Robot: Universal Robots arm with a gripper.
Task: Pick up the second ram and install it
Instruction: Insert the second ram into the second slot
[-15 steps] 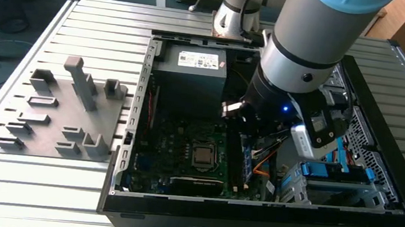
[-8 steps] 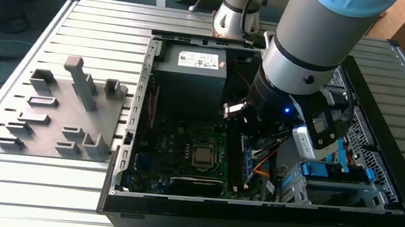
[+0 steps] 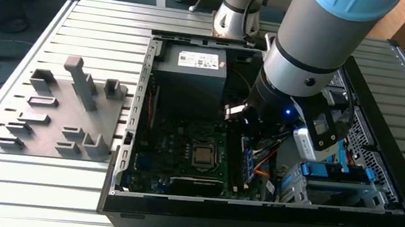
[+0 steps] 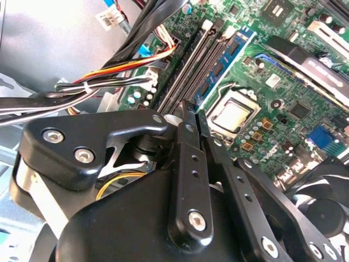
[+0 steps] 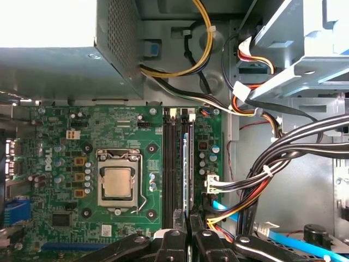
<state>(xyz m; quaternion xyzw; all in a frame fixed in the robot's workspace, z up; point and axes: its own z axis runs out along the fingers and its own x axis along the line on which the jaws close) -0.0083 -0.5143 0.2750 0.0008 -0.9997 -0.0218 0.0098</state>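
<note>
My gripper (image 5: 188, 232) is clenched above the RAM slots (image 5: 170, 164), low in the first wrist view, holding nothing I can see. The second ram (image 5: 186, 166) stands in its slot at centre. I judge it light, stiff, fragile; grip the long edges.

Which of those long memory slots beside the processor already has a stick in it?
The slot farthest from the processor: a blue-green RAM module stands in it, while the black slots nearer the processor sit empty.
</note>
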